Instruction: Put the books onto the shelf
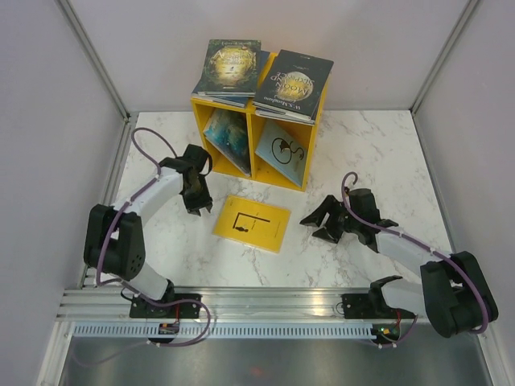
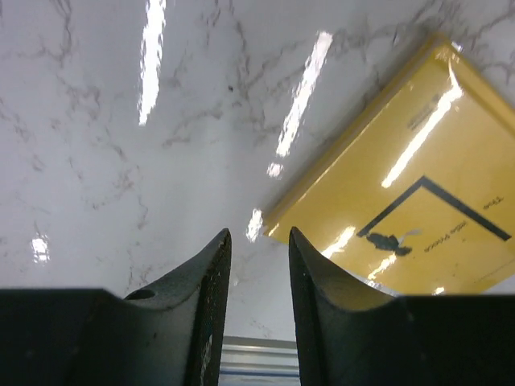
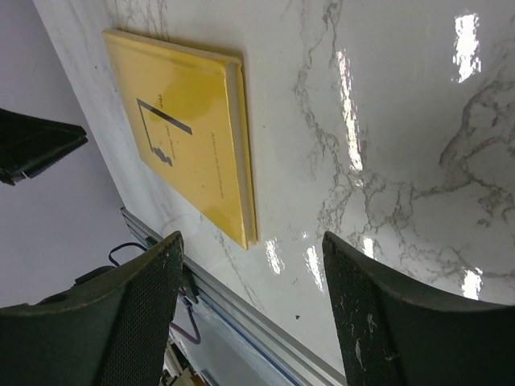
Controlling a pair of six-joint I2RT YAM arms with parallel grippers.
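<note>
On the marble table [image 1: 386,161], midway between the two arms, the yellow book [image 1: 251,223] lies flat with its cover up, well in front of the shelf [image 1: 314,141]. The shelf stands at the back of the table. In its left compartment a teal book [image 1: 227,138] leans at a slant. A light blue book [image 1: 283,150] leans the same way in the right one, so each opening is partly taken up. Two stacks of books rest on the shelf's top: one with a dark green-gold cover [image 1: 228,71] uppermost, and one with a dark cover and gold lettering [image 1: 291,84].

The left gripper [image 2: 257,237] hangs just beside the yellow book's left corner, its jaws slightly parted and grasping nothing. The right gripper [image 3: 251,241] is near the book's right edge, spread wide and released, with only table and book showing between its fingers [image 3: 137,314].
</note>
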